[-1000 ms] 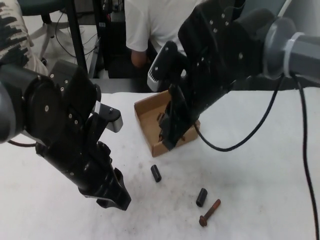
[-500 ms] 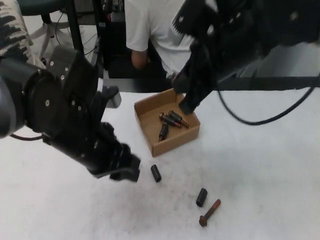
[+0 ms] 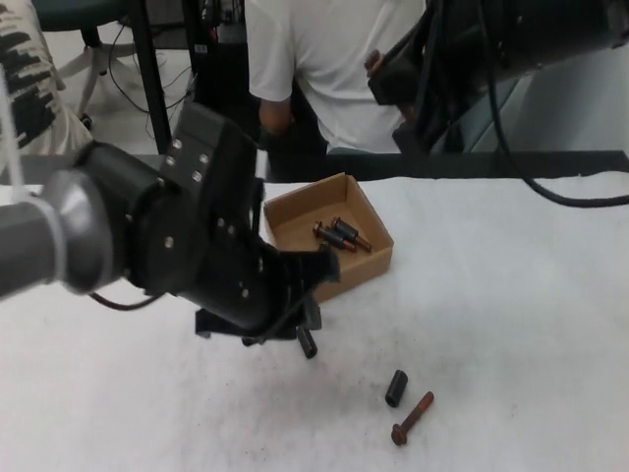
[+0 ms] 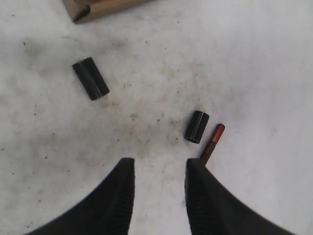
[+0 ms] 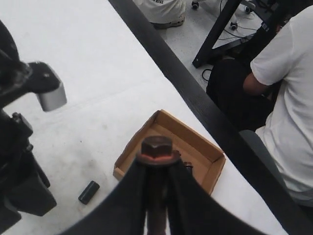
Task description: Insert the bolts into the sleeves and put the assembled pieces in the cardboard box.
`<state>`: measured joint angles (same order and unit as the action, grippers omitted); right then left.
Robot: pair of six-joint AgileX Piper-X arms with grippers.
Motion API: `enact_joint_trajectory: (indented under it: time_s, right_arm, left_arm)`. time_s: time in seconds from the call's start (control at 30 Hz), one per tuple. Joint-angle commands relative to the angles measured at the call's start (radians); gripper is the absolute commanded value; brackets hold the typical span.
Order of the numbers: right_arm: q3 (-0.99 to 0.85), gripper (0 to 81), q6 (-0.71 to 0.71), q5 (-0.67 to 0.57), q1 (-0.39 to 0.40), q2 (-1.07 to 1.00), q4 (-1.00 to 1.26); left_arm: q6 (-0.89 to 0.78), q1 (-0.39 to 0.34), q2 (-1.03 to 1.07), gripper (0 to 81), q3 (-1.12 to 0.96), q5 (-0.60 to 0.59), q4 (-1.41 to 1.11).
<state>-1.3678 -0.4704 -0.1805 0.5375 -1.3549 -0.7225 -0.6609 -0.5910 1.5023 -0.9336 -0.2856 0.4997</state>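
1. The left gripper (image 4: pixel 160 166) is hovering low over the white bench (image 3: pixel 511 324). Its 2 fingers are standing apart with nothing between them, probably to leave room for closing on one of the loose parts ahead.
2. The near sleeve (image 4: pixel 196 127) is lying on its side just ahead of those fingers. The loose bolt (image 4: pixel 211 143) is lying just beside it, but whether the 2 are touching cannot be told. Lying this close together, they look like the likeliest next pair to assemble.
3. The far sleeve (image 4: pixel 91 78) is lying alone between the left gripper and the cardboard box (image 4: pixel 93 7), well apart from the other 2 parts.
4. The right gripper (image 5: pixel 157 166) is hanging high above the cardboard box (image 5: pixel 136 144), closed tightly on the held bolt (image 5: pixel 156 147). The hexagonal head is standing out past the fingertips while the shank is running back between them. Whether a sleeve is already on that shank cannot be told.
5. The cardboard box (image 3: pixel 329 280) is sitting toward the far edge of the bench and is holding several assembled pieces (image 3: pixel 339 234). This places the task partway along, with 2 sleeves still lying outside the box.
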Motion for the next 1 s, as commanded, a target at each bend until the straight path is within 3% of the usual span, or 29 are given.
enact_joint_trajectory:
  time_s: [0.0,0.4,0.73,0.97]
  right_arm:
    - [-0.004,0.8,0.001,-0.006,-0.001,0.034,0.001]
    - [-0.004,0.8,0.007,-0.006,-0.001,0.065,0.001]
    - [-0.004,0.8,0.007,-0.014,-0.001,0.065,-0.006]
    - [-0.004,0.8,0.007,-0.014,-0.001,0.065,-0.006]
  left_arm:
    - [-0.043,-0.007,0.027,32.6,-0.020,0.015,-0.010]
    - [-0.109,-0.007,0.196,32.3,-0.119,0.116,0.078]
    - [-0.033,-0.007,0.297,31.7,-0.349,0.262,0.256]
    - [-0.012,-0.007,0.367,28.8,-0.404,0.194,0.413]
